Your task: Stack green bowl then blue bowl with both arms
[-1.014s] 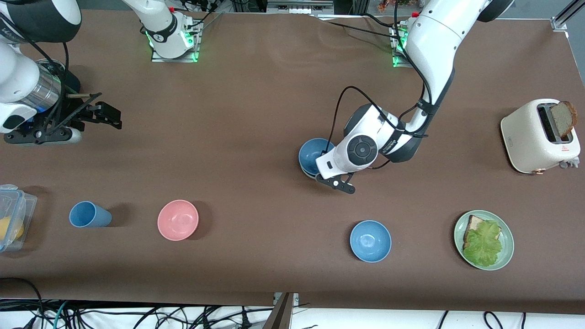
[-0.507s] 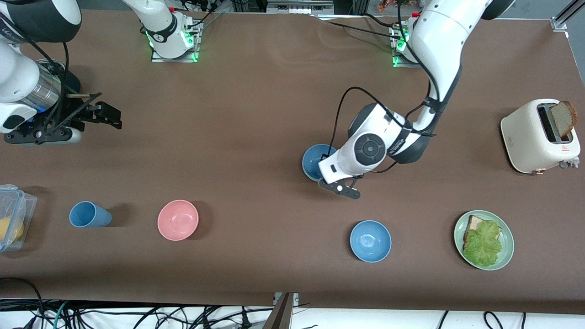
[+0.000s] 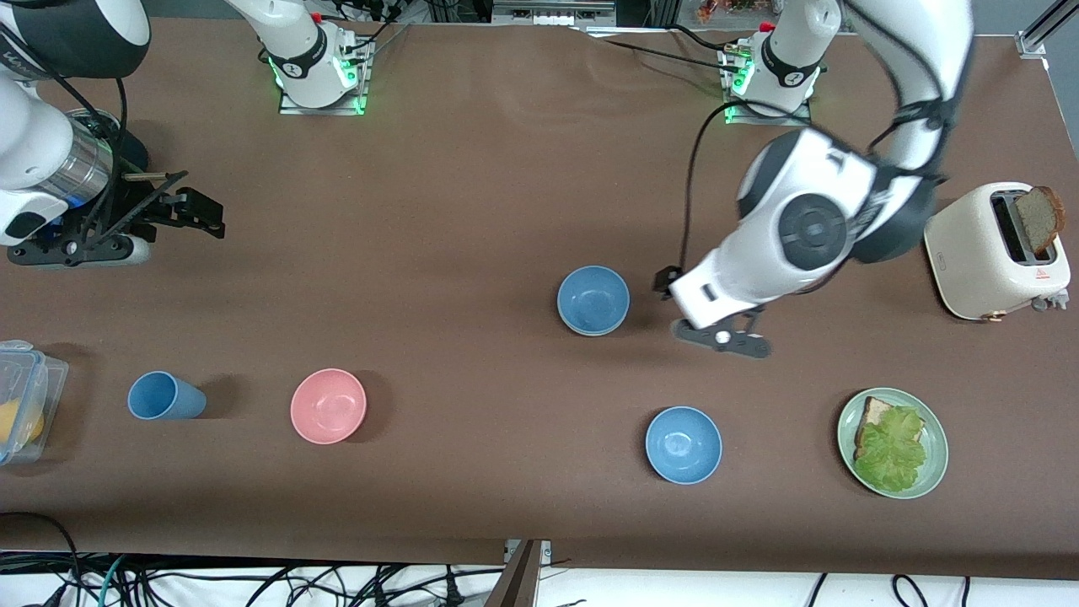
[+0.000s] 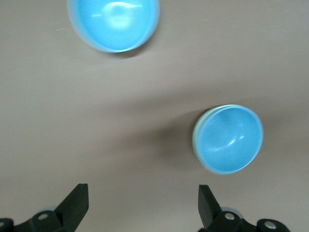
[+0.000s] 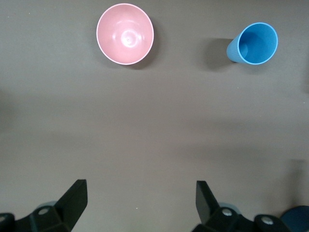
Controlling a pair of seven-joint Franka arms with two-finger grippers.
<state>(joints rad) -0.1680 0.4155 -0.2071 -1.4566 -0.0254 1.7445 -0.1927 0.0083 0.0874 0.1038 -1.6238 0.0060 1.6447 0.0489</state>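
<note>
A blue bowl (image 3: 593, 300) sits mid-table, nested in the green bowl, which shows only as a pale rim (image 4: 196, 140) round the blue bowl (image 4: 229, 140) in the left wrist view. My left gripper (image 3: 723, 337) hangs open and empty in the air beside the stack, toward the left arm's end; its fingers frame bare table (image 4: 142, 195). My right gripper (image 3: 198, 215) waits open and empty over bare table at the right arm's end (image 5: 140, 193).
A second blue bowl (image 3: 683, 444) (image 4: 113, 24) lies nearer the front camera than the stack. A pink bowl (image 3: 328, 405), a blue cup (image 3: 164, 395) and a clear container (image 3: 21, 396) stand toward the right arm's end. A green plate (image 3: 936, 472) and a toaster (image 3: 978, 253) stand toward the left arm's end.
My left gripper has left the blue bowl, risen and swung toward the left arm's end. The blue bowl has settled and now shows whole. The right arm has not moved.
</note>
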